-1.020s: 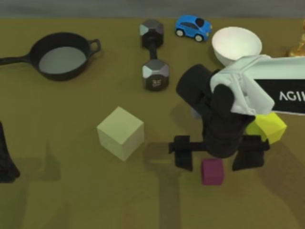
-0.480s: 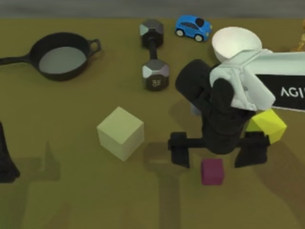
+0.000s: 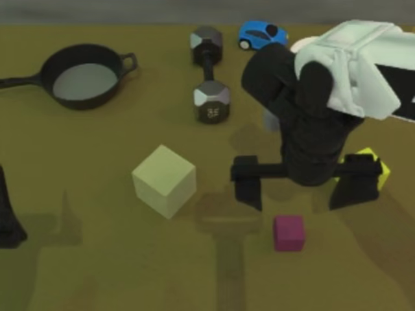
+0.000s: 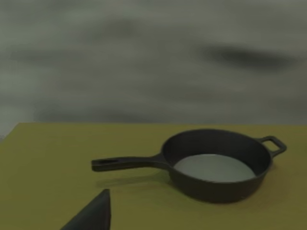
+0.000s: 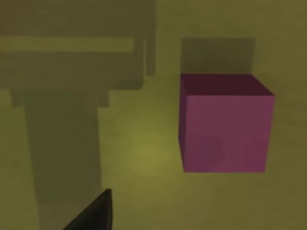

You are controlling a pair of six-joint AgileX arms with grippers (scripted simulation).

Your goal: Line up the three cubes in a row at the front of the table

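Top view shows the right gripper (image 3: 305, 181) has moved back behind the magenta cube (image 3: 288, 232), fingers wide apart and empty, and that cube sits untouched near the front, between the pale cube (image 3: 164, 180) and yellow cube (image 3: 380, 165).

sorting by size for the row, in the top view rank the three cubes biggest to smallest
1. pale yellow-green cube
2. yellow cube, mostly hidden behind the right arm's fingers, so unsure
3. magenta cube

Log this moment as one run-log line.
right gripper: open, above table, behind small magenta cube | bright yellow cube: partly hidden | large pale yellow-green cube: free | left gripper: parked, left edge
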